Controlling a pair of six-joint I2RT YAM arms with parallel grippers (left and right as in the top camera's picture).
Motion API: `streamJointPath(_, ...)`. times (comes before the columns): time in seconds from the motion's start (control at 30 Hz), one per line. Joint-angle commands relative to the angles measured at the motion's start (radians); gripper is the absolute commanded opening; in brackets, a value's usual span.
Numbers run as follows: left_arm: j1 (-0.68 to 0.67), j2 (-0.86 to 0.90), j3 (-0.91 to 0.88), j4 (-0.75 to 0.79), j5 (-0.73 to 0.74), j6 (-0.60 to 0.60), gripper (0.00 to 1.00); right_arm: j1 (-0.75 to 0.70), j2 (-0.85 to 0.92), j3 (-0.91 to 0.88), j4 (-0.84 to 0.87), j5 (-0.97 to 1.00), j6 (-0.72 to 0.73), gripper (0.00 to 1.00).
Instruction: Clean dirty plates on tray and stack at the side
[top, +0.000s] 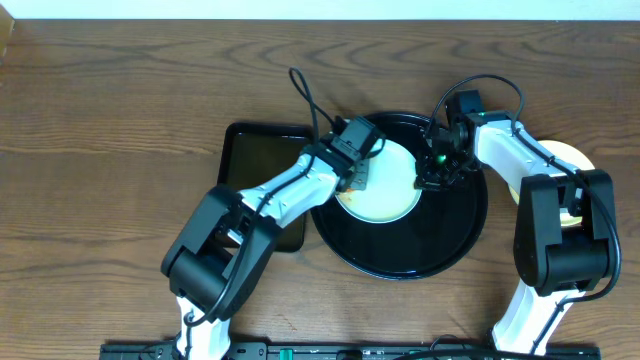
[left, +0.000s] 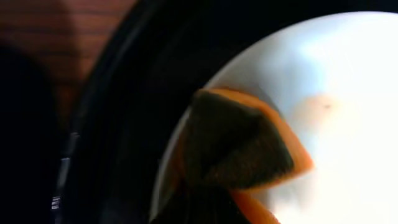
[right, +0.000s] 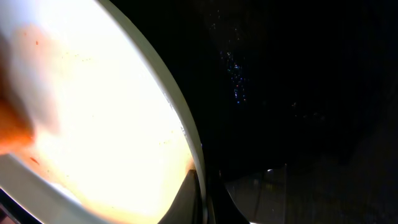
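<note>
Scrubbing is in hand: the left jaws clamp a sponge (left: 236, 146) on the plate (top: 390, 195) (smeared orange). The right jaws, shut, seem to pinch its rim; next, wipe that smear.

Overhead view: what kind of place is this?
Probably a robot lab bench staged for dishwashing, not a real kitchen: a wooden table, a left arm and a right arm, and a black tray holding a plate with a sponge on it.
</note>
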Motion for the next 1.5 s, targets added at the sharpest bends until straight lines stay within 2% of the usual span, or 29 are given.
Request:
streamJointPath(0.0, 0.013, -0.032, -0.003, -0.038, -0.092, 0.059, 0.08, 0.023, 0.019, -0.015, -0.017, 0.045, -0.023, 0.01)
streamJointPath(0.43, 0.013, -0.305, -0.002, -0.201, -0.047, 0.06, 0.08, 0.023, 0.019, -0.015, -0.014, 0.045, -0.022, 0.01)
streamJointPath(0.63, 0.031, -0.32, -0.002, -0.296, -0.047, 0.056, 0.08, 0.024, 0.02, -0.017, -0.016, 0.045, -0.022, 0.02)
streamJointPath(0.83, 0.076, -0.32, -0.003, -0.362, -0.047, 0.034, 0.07, 0.024, 0.02, -0.064, 0.014, 0.043, -0.013, 0.08)
streamJointPath(0.9, 0.083, -0.32, -0.003, -0.367, -0.047, 0.034, 0.08, 0.024, 0.02, -0.093, 0.047, 0.03, 0.002, 0.07)
streamJointPath(0.97, 0.084, -0.32, -0.003, -0.368, -0.047, 0.034, 0.08, 0.024, 0.02, -0.118, 0.087, -0.015, 0.001, 0.01)
streamJointPath(1.27, 0.084, -0.32, -0.004, -0.377, -0.047, 0.034, 0.08, 0.018, 0.02, -0.127, 0.2, -0.223, 0.0, 0.01)
streamJointPath(1.47, 0.084, -0.32, -0.004, -0.378, -0.047, 0.034, 0.08, 0.006, 0.016, -0.125, 0.237, -0.241, -0.01, 0.01)
